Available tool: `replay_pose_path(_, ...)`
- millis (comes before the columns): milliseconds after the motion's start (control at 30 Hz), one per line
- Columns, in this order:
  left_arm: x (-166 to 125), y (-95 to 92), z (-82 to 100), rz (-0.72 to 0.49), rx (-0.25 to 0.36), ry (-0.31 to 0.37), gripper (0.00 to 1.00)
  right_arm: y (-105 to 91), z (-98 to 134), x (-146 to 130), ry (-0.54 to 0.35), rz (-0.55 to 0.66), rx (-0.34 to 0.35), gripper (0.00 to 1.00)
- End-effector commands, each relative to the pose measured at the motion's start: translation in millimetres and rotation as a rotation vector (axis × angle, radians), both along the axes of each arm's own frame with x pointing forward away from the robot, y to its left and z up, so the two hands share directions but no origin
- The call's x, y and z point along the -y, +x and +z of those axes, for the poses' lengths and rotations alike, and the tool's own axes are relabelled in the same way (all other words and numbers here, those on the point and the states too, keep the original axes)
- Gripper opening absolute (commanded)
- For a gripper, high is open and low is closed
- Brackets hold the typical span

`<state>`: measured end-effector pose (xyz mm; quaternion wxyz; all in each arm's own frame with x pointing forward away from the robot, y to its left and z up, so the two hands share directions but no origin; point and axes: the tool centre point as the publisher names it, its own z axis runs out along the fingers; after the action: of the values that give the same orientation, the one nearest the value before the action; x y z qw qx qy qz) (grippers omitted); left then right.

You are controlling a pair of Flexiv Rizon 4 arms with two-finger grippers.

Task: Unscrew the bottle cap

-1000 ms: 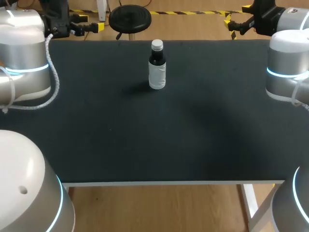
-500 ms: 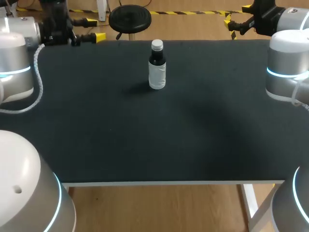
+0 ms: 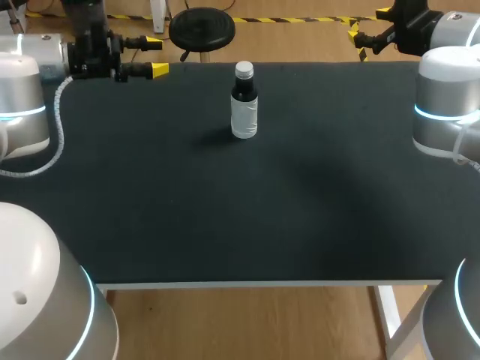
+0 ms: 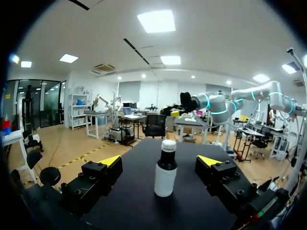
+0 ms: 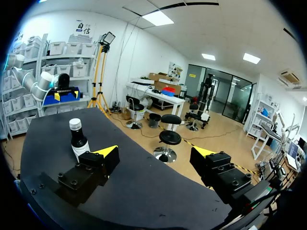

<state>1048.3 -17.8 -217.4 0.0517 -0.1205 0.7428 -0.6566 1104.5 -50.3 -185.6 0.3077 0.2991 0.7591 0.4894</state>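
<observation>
Black table (image 3: 225, 210). Left arm (image 3: 26, 82) at far left corner; left gripper (image 3: 156, 57) fingers wide apart, empty, pointed toward the bottle (image 3: 244, 112), well apart from it. Right gripper (image 5: 154, 153) beyond far right corner, fingers wide, empty. Bottle upright near far edge, mid-table, untouched; white cap (image 3: 244, 70) on.

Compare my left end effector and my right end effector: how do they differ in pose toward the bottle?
The left end effector points straight at the bottle, which stands centred ahead of its fingers; the right end effector has the bottle off to one side, beside one finger. The left end effector is at the far edge of the table; the right end effector is beyond it. Both are open, touching nothing.
</observation>
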Motion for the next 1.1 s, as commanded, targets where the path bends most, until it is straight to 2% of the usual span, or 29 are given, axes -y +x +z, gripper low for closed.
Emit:
replay_pose_path(33,3.6,0.0,2.5,0.010,-0.005,0.009,1.00,-0.3,0.5,0.2,-0.001,0.001,-0.002,1.00)
replay_pose_path(467,3.6,0.0,2.5,0.010,-0.005,0.009,1.00,-0.3,0.5,0.2,-0.001,0.001,-0.002,1.00)
replay_pose_path(500,6.6,-0.9,2.4,-0.021,-0.007,0.012,1.00,-0.3,0.5,0.2,-0.001,0.001,-0.002,1.00)
replay_pose_path(633,21.4,-4.3,-2.2,-0.097,0.039,0.008,1.00,-0.3,0.5,0.2,-0.001,0.001,-0.002,1.00)
replay_pose_path(767,35.4,-8.2,-7.8,-0.157,0.069,-0.024,1.00,-0.3,0.5,0.2,-0.001,0.001,-0.002,1.00)
replay_pose_path(967,48.8,-12.1,-16.7,-0.193,0.104,-0.083,1.00,-0.3,0.5,0.2,-0.001,0.001,-0.002,1.00)
replay_pose_path(1100,58.9,-14.6,-25.2,-0.202,0.114,-0.095,1.00,-0.3,0.5,0.2,-0.001,0.001,-0.002,1.00)
